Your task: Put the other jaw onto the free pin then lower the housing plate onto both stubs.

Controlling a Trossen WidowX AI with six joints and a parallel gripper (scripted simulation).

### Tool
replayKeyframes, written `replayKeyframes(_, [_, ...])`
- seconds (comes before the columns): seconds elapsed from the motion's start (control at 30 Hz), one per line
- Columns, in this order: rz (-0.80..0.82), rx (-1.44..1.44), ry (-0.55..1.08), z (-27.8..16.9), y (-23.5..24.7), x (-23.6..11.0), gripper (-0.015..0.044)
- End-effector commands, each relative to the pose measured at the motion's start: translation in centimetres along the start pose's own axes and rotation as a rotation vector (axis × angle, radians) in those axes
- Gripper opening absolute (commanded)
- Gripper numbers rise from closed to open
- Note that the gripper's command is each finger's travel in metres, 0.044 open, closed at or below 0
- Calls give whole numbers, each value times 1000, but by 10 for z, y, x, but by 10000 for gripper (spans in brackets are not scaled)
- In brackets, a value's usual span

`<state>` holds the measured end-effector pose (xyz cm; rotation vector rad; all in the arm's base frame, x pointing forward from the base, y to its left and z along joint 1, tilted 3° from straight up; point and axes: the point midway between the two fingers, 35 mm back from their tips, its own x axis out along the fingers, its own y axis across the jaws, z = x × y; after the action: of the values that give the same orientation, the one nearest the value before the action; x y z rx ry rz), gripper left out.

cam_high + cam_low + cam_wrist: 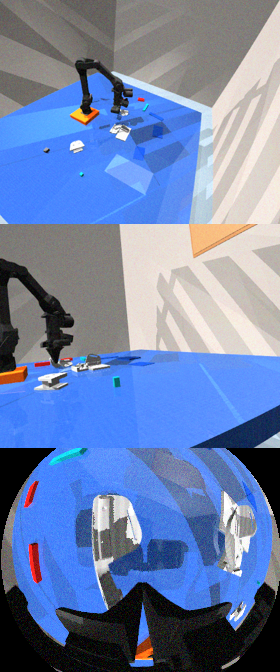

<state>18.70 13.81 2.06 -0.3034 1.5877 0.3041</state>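
My gripper points down, shut and empty, its tips low beside the loose white jaw. That jaw lies on the table; in the wrist view its narrow end runs down behind the left finger. The white base stands apart from it, with the other jaw on it. The free pin and the gear teeth are too small to make out. The white housing plate appears to lie on a low stand nearer the exterior camera.
Red blocks and a cyan bar lie beyond the loose jaw. Flat blue pieces lie beyond the base. A small cyan block and a dark block lie farther out.
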Motion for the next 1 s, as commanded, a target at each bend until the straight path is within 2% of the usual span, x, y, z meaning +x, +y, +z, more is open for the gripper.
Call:
replayKeyframes(0.0, [3,2,-2,1,7,0,0])
replayKeyframes(0.97, [8,2,-1,0,51,0,0])
